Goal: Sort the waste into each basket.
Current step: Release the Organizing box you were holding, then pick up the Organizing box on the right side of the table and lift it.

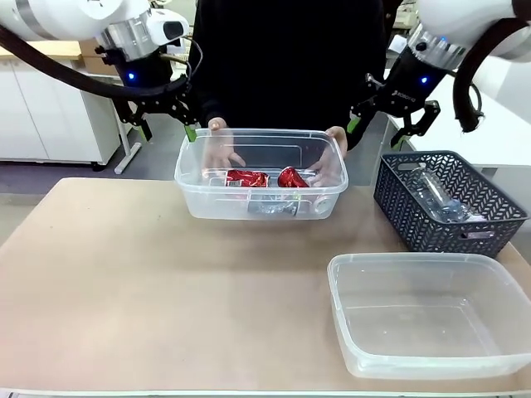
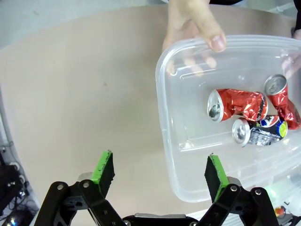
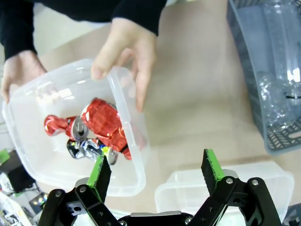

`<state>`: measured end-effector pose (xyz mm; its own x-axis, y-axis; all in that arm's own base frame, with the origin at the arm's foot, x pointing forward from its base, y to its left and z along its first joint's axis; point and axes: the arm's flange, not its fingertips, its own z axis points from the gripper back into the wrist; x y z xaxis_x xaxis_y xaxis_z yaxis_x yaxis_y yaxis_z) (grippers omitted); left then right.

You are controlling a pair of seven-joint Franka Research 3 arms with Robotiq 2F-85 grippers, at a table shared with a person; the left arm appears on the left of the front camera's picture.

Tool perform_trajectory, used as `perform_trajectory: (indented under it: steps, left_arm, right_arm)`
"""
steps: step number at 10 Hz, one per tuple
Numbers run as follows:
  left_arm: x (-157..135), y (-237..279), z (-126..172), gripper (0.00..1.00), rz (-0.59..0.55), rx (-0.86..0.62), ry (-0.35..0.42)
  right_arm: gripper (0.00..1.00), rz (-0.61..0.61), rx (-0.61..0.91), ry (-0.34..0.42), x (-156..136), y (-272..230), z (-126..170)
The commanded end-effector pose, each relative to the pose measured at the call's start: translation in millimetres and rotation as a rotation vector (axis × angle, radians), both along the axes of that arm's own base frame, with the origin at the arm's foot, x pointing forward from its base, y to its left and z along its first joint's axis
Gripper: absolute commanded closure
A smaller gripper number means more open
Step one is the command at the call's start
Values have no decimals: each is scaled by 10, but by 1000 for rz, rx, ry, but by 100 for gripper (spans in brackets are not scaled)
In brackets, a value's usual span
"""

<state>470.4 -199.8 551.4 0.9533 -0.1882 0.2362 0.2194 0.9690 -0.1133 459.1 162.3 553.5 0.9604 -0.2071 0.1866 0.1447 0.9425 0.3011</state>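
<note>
Three crushed cans lie bunched in one clear tub (image 2: 162,117). The left wrist view tells them apart: two crumpled red cans (image 2: 235,104) and a third can with dark, blue and yellow print (image 2: 263,131), ahead of the left gripper (image 2: 160,174) and off toward its right-hand finger. From the front the red cans (image 1: 247,177) show through the tub's wall (image 1: 199,195), while the third is just a silvery blur beneath them.

The right wrist view adds a clear plastic bottle (image 3: 277,89) lying in the dark blue basket (image 3: 282,136), far ahead and to the right of the right gripper (image 3: 157,172). A second clear tub (image 3: 188,188) sits just under its fingers, and the tub with the cans (image 3: 124,101) lies ahead to its left.

The person's hands (image 1: 332,157) clasp the can tub's two ends, thumbs hooked over the rim.

Both arms hang above the table (image 1: 166,290). The left gripper (image 1: 169,128) is just beside the tub's left corner and the right gripper (image 1: 382,124) is beyond its right end. Both have their jaws spread wide and hold nothing.
</note>
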Motion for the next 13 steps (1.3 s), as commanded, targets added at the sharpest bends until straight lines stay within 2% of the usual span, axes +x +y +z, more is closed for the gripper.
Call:
perform_trajectory:
  steps: [1, 7, 8, 9, 10, 11, 12, 13]
  left_arm:
    - [-6, 0, 22, 0, 15, 11, -8]
    - [-6, 0, 22, 0, 15, 11, -8]
    - [0, 0, 0, 0, 0, 0, 0]
    - [-269, 123, 158, 0, -29, -34, 19]
    - [-659, 292, 285, 0, -32, -52, 44]
    - [-968, 386, 348, 0, -37, -87, 47]
    - [-1198, 404, 364, 0, -64, -122, 52]
    - [-1392, 372, 360, 0, -116, -142, 44]
  right_arm:
    - [0, 0, 3, -7, 6, -8, 38]
    - [0, 0, 0, 0, 0, 0, 0]
    - [0, 72, 96, -6, -275, -285, 193]
    - [0, 122, 163, 9, -581, -579, 333]
    - [0, 134, 196, 25, -919, -914, 424]
    - [0, 69, 153, 1, -1152, -1181, 446]
    - [0, 63, 129, -2, -1310, -1381, 427]
    - [0, 48, 33, -29, -1432, -1497, 373]
